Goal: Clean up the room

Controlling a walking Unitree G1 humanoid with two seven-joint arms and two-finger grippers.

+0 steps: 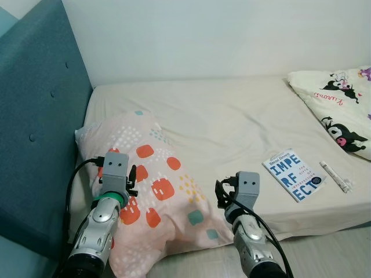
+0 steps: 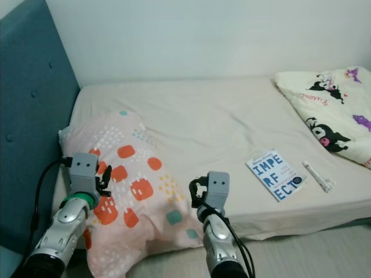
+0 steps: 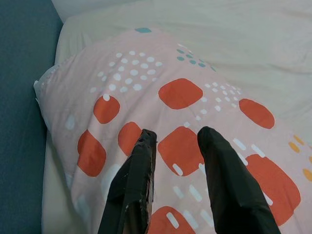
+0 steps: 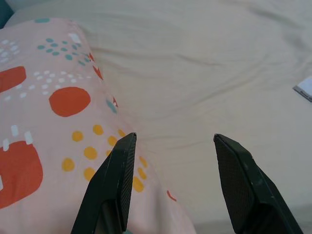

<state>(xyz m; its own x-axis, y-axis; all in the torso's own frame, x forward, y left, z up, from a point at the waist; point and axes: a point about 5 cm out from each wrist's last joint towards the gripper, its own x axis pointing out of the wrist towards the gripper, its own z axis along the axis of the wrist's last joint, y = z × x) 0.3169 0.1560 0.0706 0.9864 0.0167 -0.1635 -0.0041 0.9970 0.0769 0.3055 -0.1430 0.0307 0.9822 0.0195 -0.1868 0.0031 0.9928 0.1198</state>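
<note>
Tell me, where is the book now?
The book lies on the bed, on the robot's right near the front edge, beside a small white tube.

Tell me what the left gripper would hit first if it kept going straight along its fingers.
Most likely the pink patterned pillow: the open left gripper points forward and slightly down over its orange patches. Depth is unclear.

A pink pillow (image 1: 156, 185) with orange patches lies askew, overhanging the bed's near edge by the headboard.
</note>
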